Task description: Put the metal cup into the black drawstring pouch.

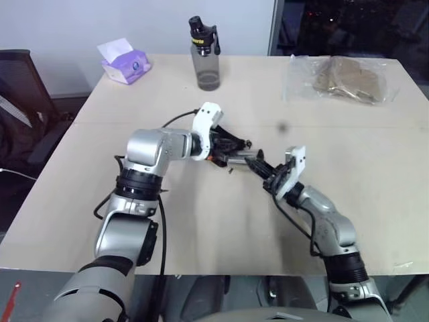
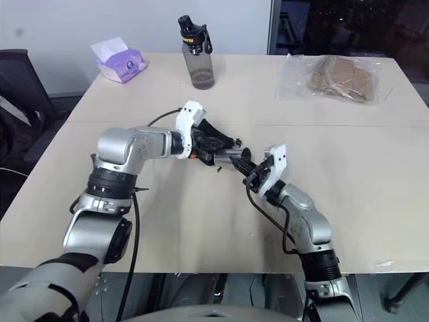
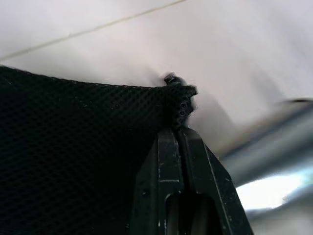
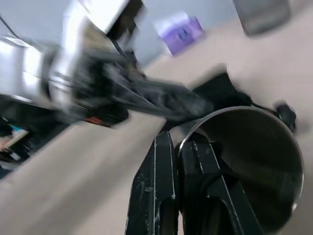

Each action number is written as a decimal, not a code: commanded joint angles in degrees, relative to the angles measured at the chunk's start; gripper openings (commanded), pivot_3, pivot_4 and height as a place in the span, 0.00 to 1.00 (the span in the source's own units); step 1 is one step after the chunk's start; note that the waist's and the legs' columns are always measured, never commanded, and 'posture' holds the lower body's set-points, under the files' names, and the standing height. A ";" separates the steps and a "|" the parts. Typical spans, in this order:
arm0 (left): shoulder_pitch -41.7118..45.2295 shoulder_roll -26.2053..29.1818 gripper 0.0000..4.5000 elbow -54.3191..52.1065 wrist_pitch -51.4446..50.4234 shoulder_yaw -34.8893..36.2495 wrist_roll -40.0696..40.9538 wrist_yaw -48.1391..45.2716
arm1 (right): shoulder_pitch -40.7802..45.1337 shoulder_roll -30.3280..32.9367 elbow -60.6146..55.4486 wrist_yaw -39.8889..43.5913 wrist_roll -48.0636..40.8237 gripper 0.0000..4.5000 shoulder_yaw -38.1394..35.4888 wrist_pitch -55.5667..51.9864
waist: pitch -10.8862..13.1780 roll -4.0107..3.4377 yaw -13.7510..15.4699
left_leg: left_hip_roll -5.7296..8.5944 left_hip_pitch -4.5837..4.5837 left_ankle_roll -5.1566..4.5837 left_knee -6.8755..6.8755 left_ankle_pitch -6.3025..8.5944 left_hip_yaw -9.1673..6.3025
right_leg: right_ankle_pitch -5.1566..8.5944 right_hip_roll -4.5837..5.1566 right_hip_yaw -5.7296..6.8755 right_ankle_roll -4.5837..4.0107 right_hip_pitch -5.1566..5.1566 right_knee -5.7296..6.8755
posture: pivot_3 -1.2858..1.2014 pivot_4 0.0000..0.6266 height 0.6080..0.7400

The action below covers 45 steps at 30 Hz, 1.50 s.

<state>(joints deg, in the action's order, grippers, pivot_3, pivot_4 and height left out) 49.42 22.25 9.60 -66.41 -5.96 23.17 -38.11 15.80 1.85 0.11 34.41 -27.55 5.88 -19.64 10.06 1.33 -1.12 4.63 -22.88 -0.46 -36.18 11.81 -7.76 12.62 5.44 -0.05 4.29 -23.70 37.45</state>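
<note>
My left gripper is shut on the top edge of the black drawstring pouch, pinching the mesh fabric near its knotted cord. The right gripper is shut on the rim of the metal cup, whose shiny open mouth faces the wrist camera. In the head views both grippers meet over the middle of the table: the left gripper reaches in from the left, the right gripper from the right, and the cup lies between them. The pouch hangs just beyond the cup.
At the far edge of the table stands a smoky-grey water bottle. A purple tissue pack lies at the far left and a clear plastic bag with something brown inside at the far right. A black chair stands to the left.
</note>
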 commanded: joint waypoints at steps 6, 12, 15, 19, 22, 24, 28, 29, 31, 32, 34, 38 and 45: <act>-0.01 1.47 0.00 -2.96 -0.32 -0.16 0.84 -1.51 | 2.84 -0.80 4.03 -1.60 6.32 0.01 1.47 6.22 | -0.02 -0.03 -0.60 | 0.00 0.11 -0.03 0.00 0.02 0.04 | 0.00 0.00 -0.07 0.00 0.00 0.16 | 0.52 0.24 1.00; 0.96 3.58 0.00 -2.30 -2.14 1.86 1.49 -1.60 | 3.26 0.13 5.37 -3.35 10.32 0.01 2.34 7.17 | -0.03 -0.03 -1.13 | 0.00 0.15 -0.04 -0.01 0.03 0.03 | 0.00 -0.01 -0.08 0.00 0.00 0.21 | 0.52 0.24 1.00; 1.09 5.25 0.00 -1.43 -2.28 1.44 0.63 -1.42 | 2.19 0.90 4.53 -2.85 10.81 0.01 2.56 7.09 | -0.03 -0.03 -1.11 | 0.00 0.15 -0.05 -0.01 0.03 0.03 | 0.00 -0.01 -0.08 0.00 0.01 0.21 | 0.52 0.24 1.00; 1.53 6.93 0.00 1.24 -2.78 0.97 -0.67 -0.56 | 0.80 1.94 2.71 -2.87 10.76 0.01 2.58 6.45 | -0.03 -0.03 -1.01 | 0.01 0.15 -0.05 -0.01 0.03 0.03 | 0.00 0.00 -0.09 0.00 0.01 0.21 | 0.52 0.24 1.00; 2.52 7.19 0.00 2.26 -4.32 1.53 -0.04 -1.11 | 0.21 2.49 1.79 -3.26 10.97 0.01 2.69 5.83 | -0.03 -0.03 -1.01 | 0.02 0.15 -0.06 -0.01 0.04 0.03 | 0.00 0.00 -0.09 0.00 0.01 0.20 | 0.52 0.24 1.00; 3.22 7.29 0.00 2.41 -6.20 1.85 0.79 -1.58 | -0.14 2.55 1.72 -3.21 11.33 0.01 3.25 5.99 | -0.03 -0.03 -1.00 | 0.02 0.14 -0.07 -0.01 0.05 0.01 | 0.01 0.00 -0.07 0.01 0.01 0.20 | 0.52 0.24 1.00; 4.55 6.60 0.00 2.88 -10.37 3.16 2.04 -1.19 | -0.62 -2.15 -1.83 -3.30 1.43 0.01 -1.09 2.34 | -0.03 -0.03 -1.11 | 0.01 0.14 -0.06 0.00 0.05 0.00 | 0.01 0.00 -0.06 0.01 0.01 0.20 | 0.52 0.24 1.00; 4.70 6.56 0.00 2.84 -10.87 3.38 2.36 -1.19 | -0.70 -2.77 -2.56 -3.32 0.06 0.01 -1.73 1.62 | -0.03 -0.03 -1.13 | -0.01 0.14 -0.06 0.00 0.05 0.00 | 0.01 0.00 -0.07 0.01 0.00 0.21 | 0.52 0.24 1.00; 5.57 6.00 0.00 3.57 -12.60 4.96 2.94 -0.31 | -1.05 -4.61 -4.87 -3.28 -4.68 0.01 -3.44 -0.70 | -0.02 -0.04 -1.16 | -0.01 0.12 -0.06 0.01 0.05 -0.01 | 0.01 0.00 -0.07 0.01 -0.01 0.20 | 0.52 0.24 1.00; 6.13 5.76 0.00 4.27 -13.35 5.83 3.22 0.10 | -1.26 -5.67 -6.07 -3.22 -7.57 0.01 -4.27 -2.05 | -0.02 -0.04 -1.16 | -0.01 0.11 -0.06 0.01 0.05 0.00 | 0.01 0.00 -0.08 0.00 -0.02 0.20 | 0.52 0.24 1.00; 7.06 5.18 0.00 5.79 -14.55 7.62 3.40 0.95 | -1.67 -7.60 -7.86 -2.83 -12.55 0.01 -5.44 -4.31 | -0.01 -0.04 -1.26 | -0.01 0.11 -0.06 0.04 0.05 -0.02 | 0.01 0.00 -0.07 0.01 -0.03 0.20 | 0.52 0.24 1.00; 9.33 3.11 0.00 9.82 -17.60 12.60 4.16 3.54 | -1.80 -8.62 -7.28 -3.27 -14.84 0.01 -4.79 -5.98 | -0.01 -0.04 -1.24 | -0.01 0.11 -0.05 0.08 0.06 -0.04 | 0.01 -0.01 -0.04 0.01 -0.04 0.19 | 0.52 0.24 1.00; 10.60 -0.26 0.00 12.71 -20.62 18.85 4.37 8.26 | -1.27 -9.25 -1.67 -2.94 -13.32 0.01 -3.56 -4.07 | -0.01 -0.04 -1.29 | 0.01 0.11 -0.04 0.08 0.06 0.00 | 0.01 -0.01 -0.06 0.01 -0.07 0.20 | 0.52 0.24 1.00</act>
<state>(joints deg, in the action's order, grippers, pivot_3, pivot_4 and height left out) 59.19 22.01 23.29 -86.39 11.40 26.93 -30.40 14.08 -4.47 -1.56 30.94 -40.77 1.87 -25.24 10.04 1.29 -2.41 4.63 -22.76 -0.48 -36.09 11.86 -7.76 12.63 5.44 -0.12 4.30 -23.77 37.66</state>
